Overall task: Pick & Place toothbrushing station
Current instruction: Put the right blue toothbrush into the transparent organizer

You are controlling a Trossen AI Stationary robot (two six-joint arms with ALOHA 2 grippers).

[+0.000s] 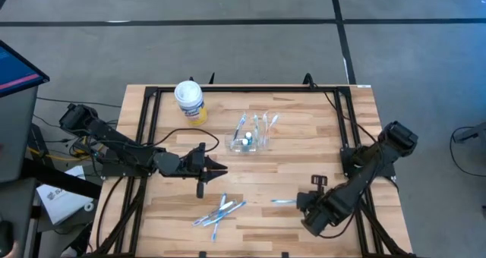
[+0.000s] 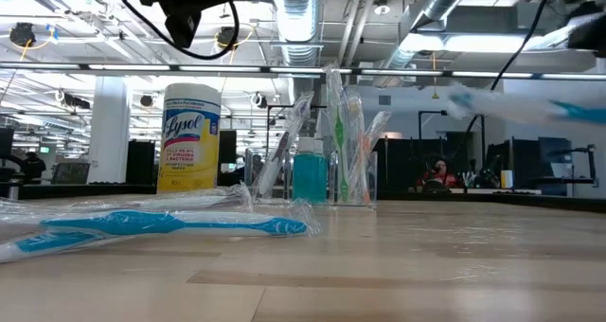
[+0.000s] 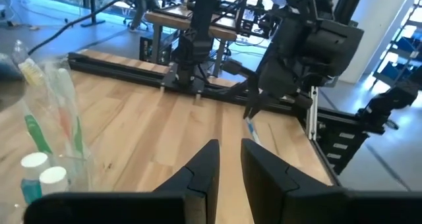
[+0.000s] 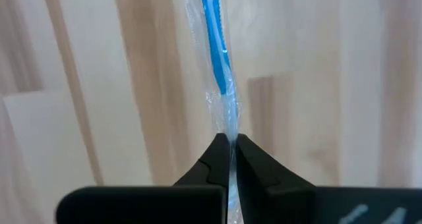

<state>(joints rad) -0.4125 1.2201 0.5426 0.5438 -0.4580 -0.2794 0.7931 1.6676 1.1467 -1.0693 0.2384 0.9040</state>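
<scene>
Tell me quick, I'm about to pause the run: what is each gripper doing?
Left gripper: slightly open, holding nothing.
Right gripper: shut on a wrapped blue toothbrush.

The table [image 1: 304,144] is smooth pale wood. The cup [image 2: 346,175] is clear shiny plastic. The blue toothbrush [image 4: 217,46] sits in crinkly see-through wrap. The right gripper [image 4: 231,145] looks matt black.
</scene>
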